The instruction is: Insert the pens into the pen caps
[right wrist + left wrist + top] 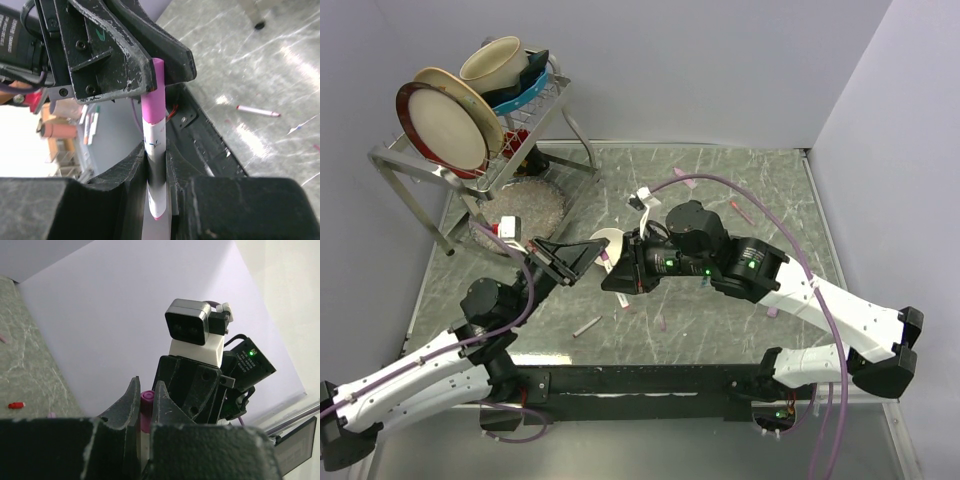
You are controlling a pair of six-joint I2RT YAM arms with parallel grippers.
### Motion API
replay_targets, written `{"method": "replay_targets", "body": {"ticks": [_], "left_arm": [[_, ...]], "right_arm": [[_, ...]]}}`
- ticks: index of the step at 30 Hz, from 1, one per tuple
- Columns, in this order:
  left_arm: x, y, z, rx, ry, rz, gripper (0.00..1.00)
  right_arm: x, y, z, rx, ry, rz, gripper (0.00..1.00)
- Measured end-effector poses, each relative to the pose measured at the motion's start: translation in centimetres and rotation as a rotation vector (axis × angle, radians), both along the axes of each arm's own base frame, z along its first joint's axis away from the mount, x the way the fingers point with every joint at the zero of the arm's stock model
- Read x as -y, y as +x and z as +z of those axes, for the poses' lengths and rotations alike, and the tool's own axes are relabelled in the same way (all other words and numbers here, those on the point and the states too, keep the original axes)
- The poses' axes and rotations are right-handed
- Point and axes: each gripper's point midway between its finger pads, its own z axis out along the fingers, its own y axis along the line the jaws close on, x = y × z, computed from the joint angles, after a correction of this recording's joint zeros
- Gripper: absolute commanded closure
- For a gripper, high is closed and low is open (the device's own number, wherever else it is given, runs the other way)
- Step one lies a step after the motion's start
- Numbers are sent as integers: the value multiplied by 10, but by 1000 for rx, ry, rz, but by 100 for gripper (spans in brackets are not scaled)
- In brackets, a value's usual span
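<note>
One pen [154, 134], one cap [154, 97], between left tool [146, 389] and right tool [156, 152].

Table [770, 165] looks glossy and marbled, rack [410, 163] shiny metal, pen cap [153, 100] probably smooth plastic

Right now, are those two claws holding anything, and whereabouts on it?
Yes, one pen between them. The right gripper clamps its white barrel; the left gripper pinches the pink cap on its tip.
</note>
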Motion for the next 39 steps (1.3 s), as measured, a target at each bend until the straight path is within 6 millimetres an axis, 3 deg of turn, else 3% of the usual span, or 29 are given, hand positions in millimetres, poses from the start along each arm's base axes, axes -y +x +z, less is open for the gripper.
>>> {"method": "replay_targets", "body": {"ticks": [18,27,28,29,31,34,35,37,39], "left_arm": [[2,-1,0,42,196,51,99],[3,3,-2,25,158,57,98],[1,2,-2,21,144,58,93],[0,2,-4,13,143,61,78],[0,4,-9,-6,162,72,67],[9,-5,-22,-42,245,26,44],[10,-10,-20,-43,277,7,33],[12,-18,-5,-20,312,-23,20],[11,-31,16,12,328,-62,14]], "right_arm": [[7,7,0,39,7,74,100],[5,9,-3,33,19,101,100],[4,8,-4,32,26,106,100],[3,7,-7,31,33,109,100],[2,7,-12,31,45,108,100],[4,25,-11,92,94,33,100],[11,38,-13,119,108,-33,100],[24,52,-20,142,127,-123,100],[39,64,-30,162,134,-217,100]]}}
